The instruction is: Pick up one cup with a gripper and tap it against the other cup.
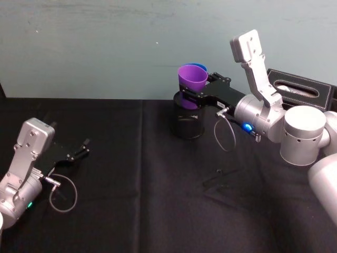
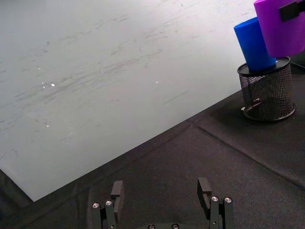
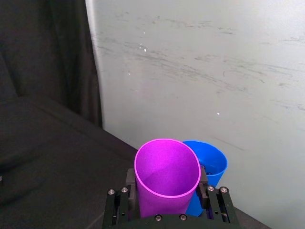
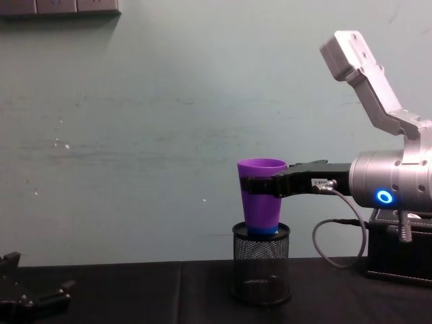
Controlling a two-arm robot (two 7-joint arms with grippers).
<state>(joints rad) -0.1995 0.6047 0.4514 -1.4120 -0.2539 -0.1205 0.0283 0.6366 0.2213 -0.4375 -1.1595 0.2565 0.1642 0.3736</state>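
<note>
The purple cup [image 1: 192, 78] hangs above the table, held upright in my right gripper [image 1: 201, 90], whose long black fingers [image 3: 205, 180] are shut on its sides. Its lower part hovers over the black mesh pen holder [image 4: 261, 263]. The blue cup [image 2: 254, 44] stands upright on top of that holder, right behind the purple cup [image 3: 167, 174]. The two cups are close together, the blue rim a little lower; I cannot tell whether they touch. A sliver of the blue cup [image 4: 263, 231] shows under the purple cup [image 4: 263, 196]. My left gripper [image 1: 79, 150] is held open a little above the cloth at the near left, nothing between its fingers [image 2: 204, 188].
A black box [image 1: 300, 87] stands at the back right behind my right arm. The table is covered in black cloth [image 1: 137, 211], with a pale wall [image 4: 135, 135] close behind the holder. A looped cable [image 1: 224, 134] hangs under the right wrist.
</note>
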